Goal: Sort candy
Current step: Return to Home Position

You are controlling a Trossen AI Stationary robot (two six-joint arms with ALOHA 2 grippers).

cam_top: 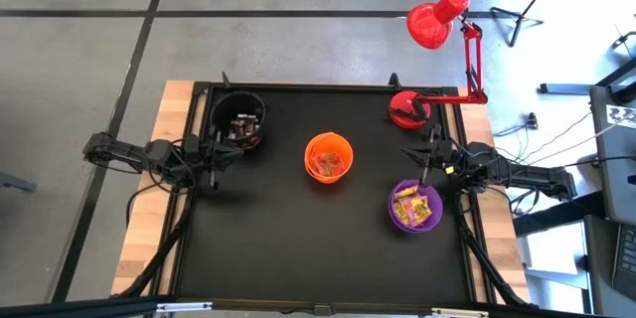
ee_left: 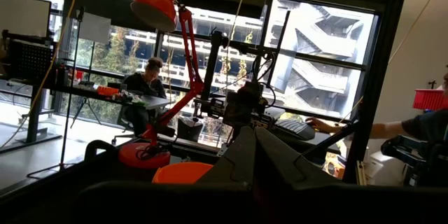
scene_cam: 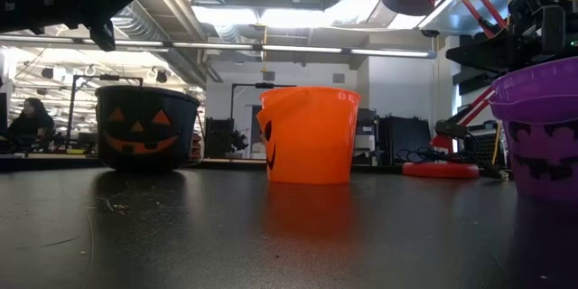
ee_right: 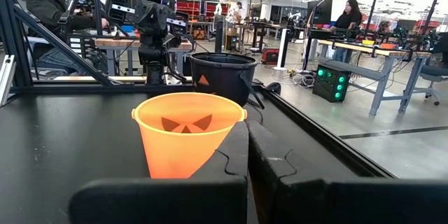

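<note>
Seen from above, the left arm is lying across the 9 o'clock edge of the table. The left gripper is hanging just at the 6 o'clock side of the black bucket. In the left wrist view its fingers are pressing together, clenched on nothing. The black bucket is sitting near the table's 10 o'clock corner and is holding dark candy, some of it silvery. The orange bucket is standing upright near the table's middle, well apart from the other two, and is carrying a small heap of candy whose wrappers are too small to tell apart. At 1 o'clock a red lamp is resting its base on the table's far edge, with its shade leaning out beyond the table. The purple bucket is sitting at 4 o'clock from the orange one and is holding yellow candy with pink marks. No candy is showing on the bare mat. The right gripper is hovering near the purple bucket's 12 o'clock side, apart from its rim, and the right arm is reaching in from the 3 o'clock edge. In the right wrist view its fingers are also closing flush against each other, gripping nothing, and a person is sitting beyond the table.
</note>
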